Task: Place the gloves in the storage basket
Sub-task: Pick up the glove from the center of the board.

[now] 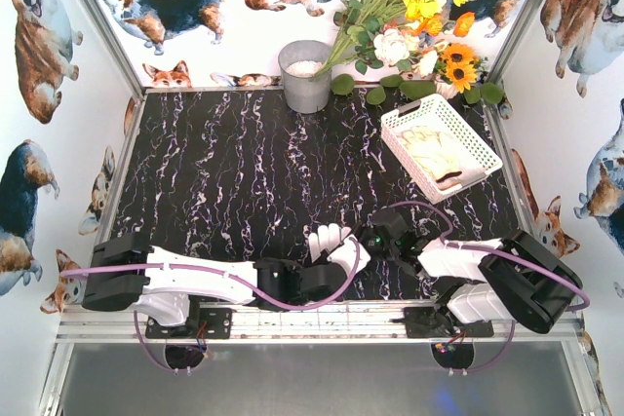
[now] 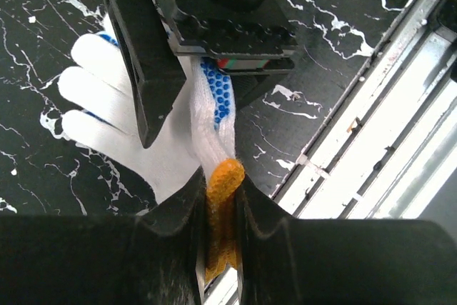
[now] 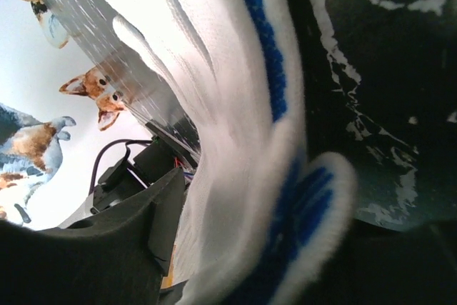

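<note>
Firmly, left tool pinches glove; cuff orange.

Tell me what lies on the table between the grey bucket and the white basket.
In the top view, green leaves lie on the dark table between the bucket and the basket.

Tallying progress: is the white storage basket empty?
No, cream gloves lie inside the storage basket.
</note>
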`<state>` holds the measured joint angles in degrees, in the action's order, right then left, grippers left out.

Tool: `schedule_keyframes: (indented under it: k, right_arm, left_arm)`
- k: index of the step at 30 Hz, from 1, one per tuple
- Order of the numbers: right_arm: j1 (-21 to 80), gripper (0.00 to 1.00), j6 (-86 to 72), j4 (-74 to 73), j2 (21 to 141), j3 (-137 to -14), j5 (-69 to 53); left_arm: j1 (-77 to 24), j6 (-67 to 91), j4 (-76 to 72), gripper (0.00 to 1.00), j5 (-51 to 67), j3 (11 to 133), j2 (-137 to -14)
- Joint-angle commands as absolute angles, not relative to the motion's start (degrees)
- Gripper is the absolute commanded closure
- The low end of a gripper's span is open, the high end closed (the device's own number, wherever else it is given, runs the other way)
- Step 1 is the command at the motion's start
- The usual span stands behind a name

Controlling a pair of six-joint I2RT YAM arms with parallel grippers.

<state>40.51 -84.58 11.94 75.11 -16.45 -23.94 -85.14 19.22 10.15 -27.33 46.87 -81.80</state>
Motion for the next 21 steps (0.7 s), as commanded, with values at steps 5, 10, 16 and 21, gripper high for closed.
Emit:
schedule_keyframes:
  k: [5,10,16,21]
  right_arm:
    - [40.69,0.70,-81.50,15.21,74.71,-18.15,-25.19]
    - [40.69,0.93,-80.16,15.30,74.73,-18.51,-25.97]
    - [40.22,1.00,-76.34,11.20,71.78,-18.33,-24.43]
    - [38.69,1.00,-68.34,0.05,67.71,-20.66,-21.12]
  left_arm:
    - [-84.90,16.49,8.61,1.00,-18.77,45.46,-78.30]
    - [-84.90,15.49,9.29,1.00,-16.46,45.86,-78.20]
    - [-84.90,16.08,9.61,0.69,-13.32,48.22,-78.03]
    - [-83.92,17.12,9.19,0.00,-12.23,48.86,-75.38]
